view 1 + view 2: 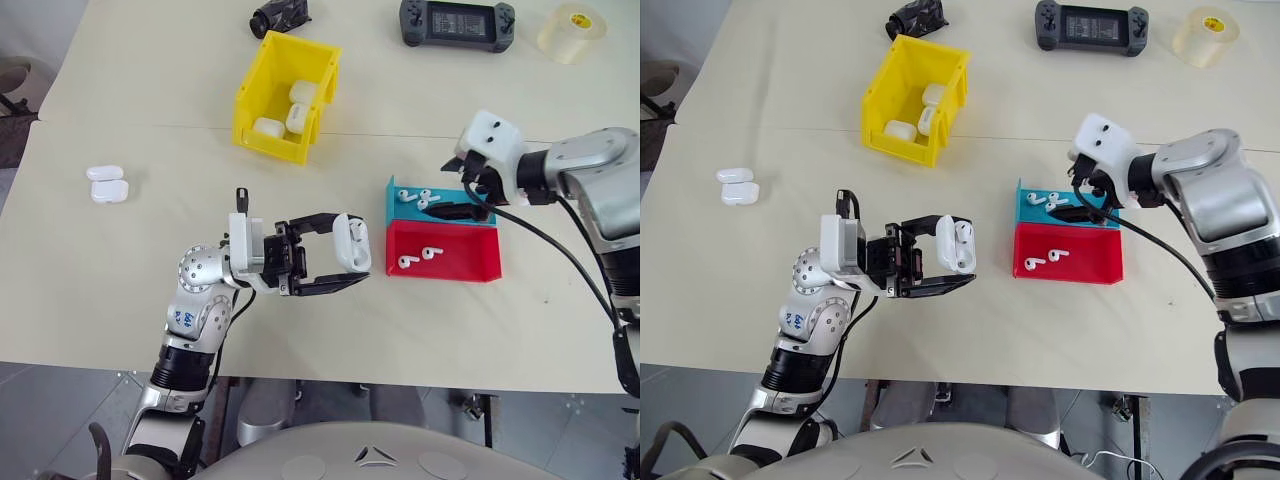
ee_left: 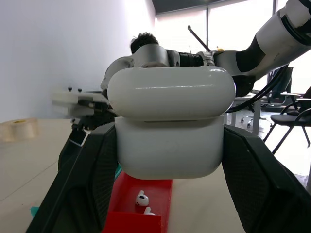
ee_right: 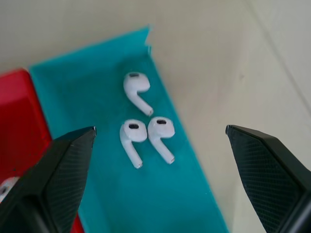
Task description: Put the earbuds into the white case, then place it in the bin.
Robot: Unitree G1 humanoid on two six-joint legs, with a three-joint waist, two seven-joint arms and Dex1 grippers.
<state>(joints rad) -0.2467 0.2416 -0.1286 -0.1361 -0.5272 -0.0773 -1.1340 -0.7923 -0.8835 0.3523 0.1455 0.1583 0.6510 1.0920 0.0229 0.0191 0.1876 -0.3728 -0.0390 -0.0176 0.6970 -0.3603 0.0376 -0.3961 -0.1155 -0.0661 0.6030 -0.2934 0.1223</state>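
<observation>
My left gripper (image 1: 352, 248) is shut on the white case (image 1: 352, 240), held off the table near its front edge; in the left wrist view the case (image 2: 167, 121) sits between both black fingers. Whether its lid is fully closed I cannot tell. My right gripper (image 3: 160, 145) hangs open over the blue tray (image 1: 400, 210), nothing between its fingers. Three earbuds (image 3: 136, 87) lie in that tray below it. Two more earbuds (image 1: 410, 261) lie in the red tray (image 1: 470, 262). The yellow bin (image 1: 262, 147) stands at the back, left of centre.
Three white cases (image 1: 296, 116) lie inside the bin. One more case lies on the table at the far left. A black game console (image 1: 457, 22), a tape roll (image 1: 571, 32) and a small black object (image 1: 280, 15) sit along the back.
</observation>
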